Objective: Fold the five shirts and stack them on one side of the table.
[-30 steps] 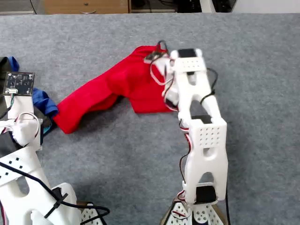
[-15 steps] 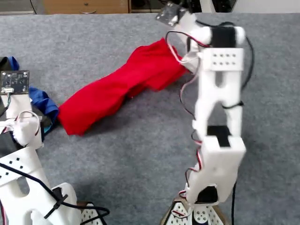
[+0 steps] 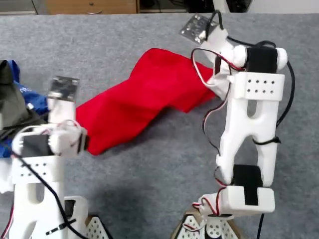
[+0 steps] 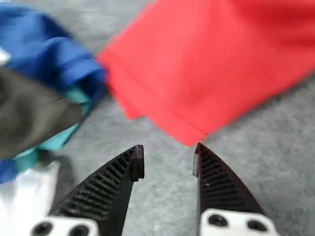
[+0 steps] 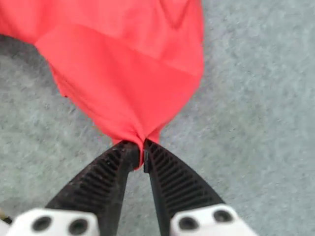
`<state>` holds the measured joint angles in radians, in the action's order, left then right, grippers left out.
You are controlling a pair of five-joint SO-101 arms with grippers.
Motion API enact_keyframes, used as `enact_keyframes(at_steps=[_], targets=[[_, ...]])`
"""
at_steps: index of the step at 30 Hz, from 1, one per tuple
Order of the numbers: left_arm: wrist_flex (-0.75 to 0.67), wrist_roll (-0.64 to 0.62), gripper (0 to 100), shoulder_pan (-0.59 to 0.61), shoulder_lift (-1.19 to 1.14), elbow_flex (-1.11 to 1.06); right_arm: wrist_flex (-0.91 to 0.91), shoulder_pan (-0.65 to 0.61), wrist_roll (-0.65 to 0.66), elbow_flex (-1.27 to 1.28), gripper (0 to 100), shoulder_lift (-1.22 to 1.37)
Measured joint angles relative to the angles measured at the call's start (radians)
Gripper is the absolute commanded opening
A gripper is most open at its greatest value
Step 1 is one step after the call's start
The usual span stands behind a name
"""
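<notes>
Right gripper [image 5: 141,148] pinches red shirt [image 3: 144,99] on grey table [image 3: 149,174] near wooden cabinet [image 3: 89,6]; left gripper [image 4: 166,162] gapes empty.

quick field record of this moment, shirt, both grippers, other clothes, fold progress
shirt in play: red cloth shirt, drawn out long across the grey felt table top
right gripper: shut on one end of the red shirt
left gripper: open, empty, just short of the shirt's other end
other clothes: blue, teal and dark garments heaped beside that end
fold progress: red shirt not folded
</notes>
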<state>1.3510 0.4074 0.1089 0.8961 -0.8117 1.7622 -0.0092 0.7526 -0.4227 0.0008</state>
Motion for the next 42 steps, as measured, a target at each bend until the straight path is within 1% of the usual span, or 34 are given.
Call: enact_keyframes(at_steps=[4, 8, 12, 17, 19, 21, 24, 27, 30, 32, 34, 38, 42], targets=[[-0.074, 0.0, 18, -0.097, -0.02, -0.072, 0.002, 0.0, 0.0, 0.026, 0.2, -0.006], [-0.127, 0.0, 18, -0.147, -0.127, -0.087, 0.002, 0.0, 0.0, 0.035, 0.2, -0.006], [-0.215, 0.0, 18, -0.152, -0.295, -0.077, 0.002, 0.0, 0.0, 0.035, 0.2, -0.006], [-0.25, 0.0, 18, -0.155, -0.514, 0.009, 0.002, 0.0, 0.0, 0.035, 0.2, -0.006], [-0.285, 0.0, 18, -0.155, -0.594, 0.038, 0.002, 0.0, 0.0, 0.035, 0.2, -0.006], [-0.33, 0.0, 18, -0.138, -0.657, 0.078, 0.002, 0.0, 0.0, 0.035, 0.2, -0.006], [-0.385, 0.005, 18, -0.077, -0.73, 0.172, 0.002, 0.0, 0.0, 0.035, 0.2, -0.006], [-0.407, 0.043, 18, -0.032, -0.819, 0.282, 0.002, 0.0, 0.0, 0.035, 0.2, -0.006], [-0.41, 0.051, 14, 0.008, -0.927, 0.4, 0.002, 0.0, 0.0, 0.035, 0.2, -0.006], [-0.404, 0.052, 13, 0.031, -0.987, 0.48, 0.002, 0.0, 0.0, 0.035, 0.2, -0.006], [-0.347, 0.071, 13, 0.041, -1.002, 0.56, 0.002, 0.0, 0.0, 0.035, 0.2, -0.006], [-0.14, 0.133, 13, 0.04, -1.005, 0.695, 0.002, 0.0, 0.0, 0.035, 0.2, -0.006], [0.055, 0.144, 13, 0.008, -1.005, 0.798, 0.002, 0.0, 0.0, 0.035, 0.2, -0.006]])
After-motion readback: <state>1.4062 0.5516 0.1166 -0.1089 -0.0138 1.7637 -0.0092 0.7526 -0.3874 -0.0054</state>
